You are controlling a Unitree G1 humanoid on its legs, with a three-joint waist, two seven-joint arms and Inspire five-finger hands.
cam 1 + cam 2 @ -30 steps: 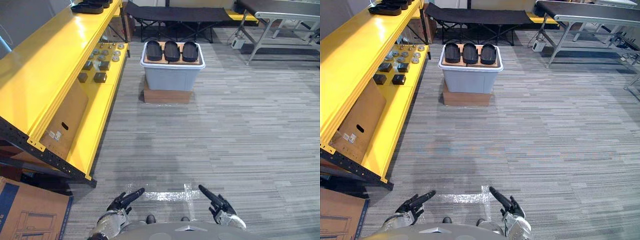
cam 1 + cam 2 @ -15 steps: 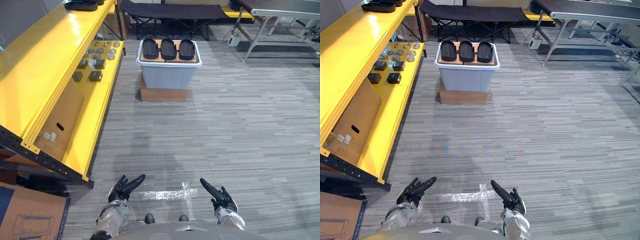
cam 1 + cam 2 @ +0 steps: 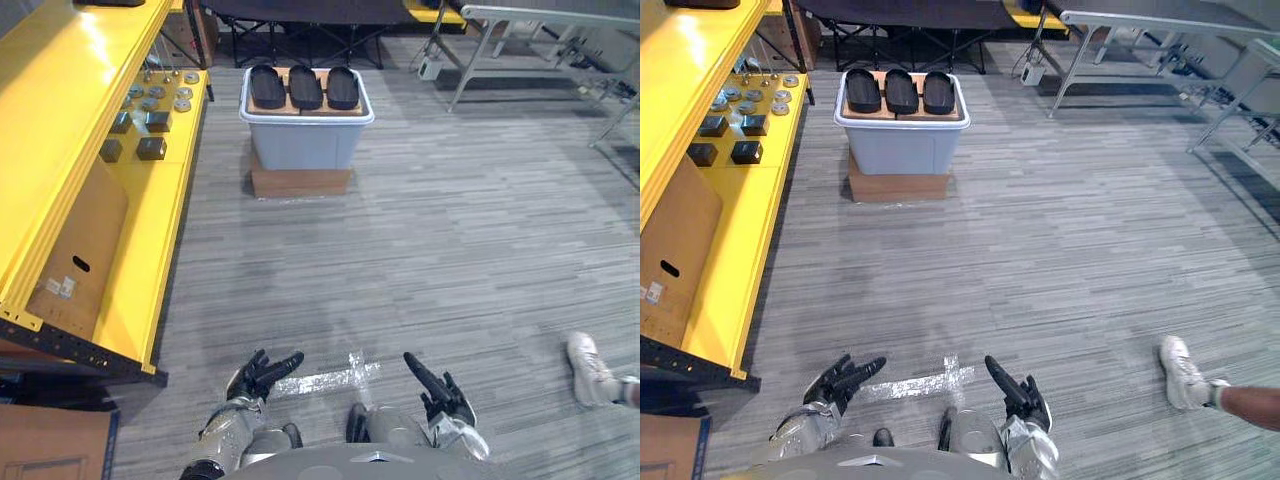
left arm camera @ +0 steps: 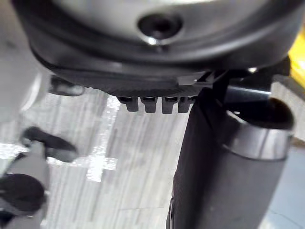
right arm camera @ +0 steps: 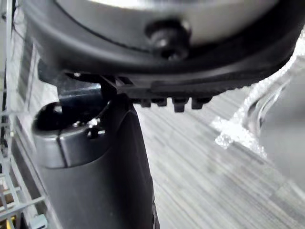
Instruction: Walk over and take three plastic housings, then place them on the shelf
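Three black plastic housings [image 3: 305, 87] lie side by side on a board across a grey tote [image 3: 305, 145], far ahead on the carpet. The tote rests on a brown box [image 3: 300, 182]. The long yellow shelf [image 3: 60, 130] runs along the left. My left hand [image 3: 258, 376] hangs low near the bottom of the eye views, fingers straight and empty. My right hand [image 3: 436, 390] hangs beside it, also open and empty. Both hands are far from the housings.
Small dark blocks and metal discs [image 3: 145, 105] sit on the shelf's lower level, with a cardboard sheet [image 3: 80, 250] leaning there. A black cot [image 3: 902, 14] and a metal table [image 3: 540, 20] stand at the back. A person's shoe [image 3: 590, 368] shows at lower right. Tape [image 3: 320, 380] marks the floor.
The camera has swung rightward, so the tote and shelf sit further left in the picture. A person's shoe has come into view at lower right. Both hands stay low and open.
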